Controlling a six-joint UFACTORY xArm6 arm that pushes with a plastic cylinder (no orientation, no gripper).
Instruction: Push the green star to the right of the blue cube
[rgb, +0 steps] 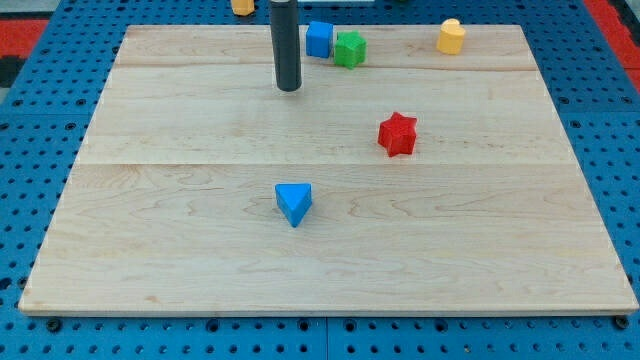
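Sitting near the view's top of the board (200, 250), the green star (350, 49) touches the right side of the blue cube (319, 39). My tip (289, 88) is down on the wood, to the left of the cube and a bit below it, not touching any block. It is just a rod, so it holds nothing. A red star (398, 134) sits near the middle. A blue triangle (294, 203) lies lower down. A yellow block (451, 36) is at the top right. An orange block (243, 6) peeks in off the board at the top edge.

Lab bench, blue pegboard (40, 200), wooden board (200, 250)
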